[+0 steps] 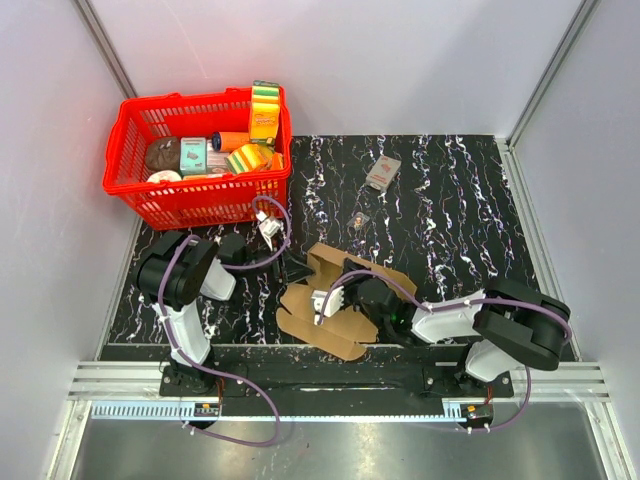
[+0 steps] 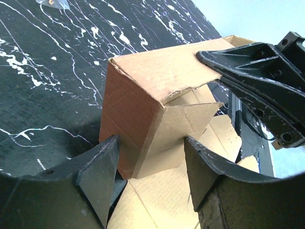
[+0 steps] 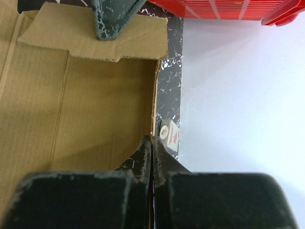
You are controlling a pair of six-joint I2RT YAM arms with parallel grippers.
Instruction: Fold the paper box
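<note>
Paper box (image 1: 345, 330): part-folded sheet lying between both grippers, one wall upright, long axis unclear. Left gripper (image 2: 151, 141): half open, astride the upright wall's corner, no firm hold seen. Right gripper (image 3: 152, 140): fully closed, tips at the box's edge.

Tally: one paper box (image 1: 335, 300). One red basket (image 1: 135, 195), contents too jumbled to count. One grey packet (image 1: 382, 172). One small wrapper (image 1: 360, 219). My pincers, two: left pincer (image 2: 152, 157), right pincer (image 3: 151, 143).
</note>
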